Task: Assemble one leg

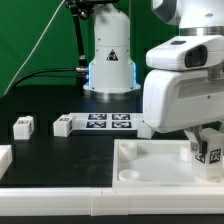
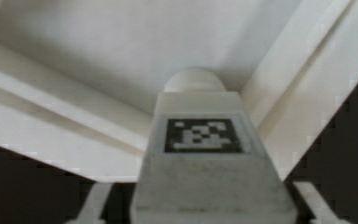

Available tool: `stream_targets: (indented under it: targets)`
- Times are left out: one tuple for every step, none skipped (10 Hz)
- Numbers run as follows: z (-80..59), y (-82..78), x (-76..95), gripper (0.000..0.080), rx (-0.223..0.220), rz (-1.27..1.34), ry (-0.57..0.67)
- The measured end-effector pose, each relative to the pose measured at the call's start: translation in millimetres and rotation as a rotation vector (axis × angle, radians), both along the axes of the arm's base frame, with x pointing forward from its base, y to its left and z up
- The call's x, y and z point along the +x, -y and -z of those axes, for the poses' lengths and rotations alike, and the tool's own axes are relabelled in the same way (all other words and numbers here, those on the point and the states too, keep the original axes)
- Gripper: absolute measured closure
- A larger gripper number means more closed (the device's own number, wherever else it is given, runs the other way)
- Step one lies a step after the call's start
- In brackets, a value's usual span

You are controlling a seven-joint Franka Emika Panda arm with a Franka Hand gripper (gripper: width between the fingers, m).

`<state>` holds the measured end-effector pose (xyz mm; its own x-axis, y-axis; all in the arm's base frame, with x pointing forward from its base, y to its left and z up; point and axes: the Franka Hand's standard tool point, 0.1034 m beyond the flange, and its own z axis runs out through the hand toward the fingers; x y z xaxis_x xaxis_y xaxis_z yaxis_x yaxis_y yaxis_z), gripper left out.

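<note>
A tagged leg (image 1: 209, 152) is held clenched in the hand (image 1: 207, 150) in a corner of the white tray-like piece (image 1: 150, 165) at the exterior view's right. Two more tagged blocks (image 1: 23, 126) lie on the counter (image 1: 40, 105) beside the marker board (image 1: 110, 123). No writing can be read, seemingly only square tags.

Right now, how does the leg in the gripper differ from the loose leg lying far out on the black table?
The held leg is in the gripper, in a corner of the tray-like piece; the loose leg lies alone on the table. The held leg is at the exterior view's right, the loose one at its left. Both are small, white and tagged.
</note>
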<state>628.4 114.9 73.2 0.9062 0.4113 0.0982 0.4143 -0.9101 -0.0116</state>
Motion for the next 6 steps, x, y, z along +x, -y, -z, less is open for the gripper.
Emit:
stream_targets:
  targets:
    - [0.1, -0.2, -0.1, 0.0508, 0.002, 0.015, -0.001]
    - [-0.4, -1.8, 0.0, 0.0508, 0.017, 0.154, -0.009]
    - [-2.9, -1.6, 2.6, 0.0508, 0.045, 0.346, -0.022]
    - [-1.7, -1.1, 2.1, 0.0508, 0.059, 0.492, -0.034]
    - [-0.3, -0.5, 1.2, 0.0508, 0.072, 0.644, -0.049]
    - [1.6, 0.6, 0.6, 0.0508, 0.091, 0.809, -0.065]
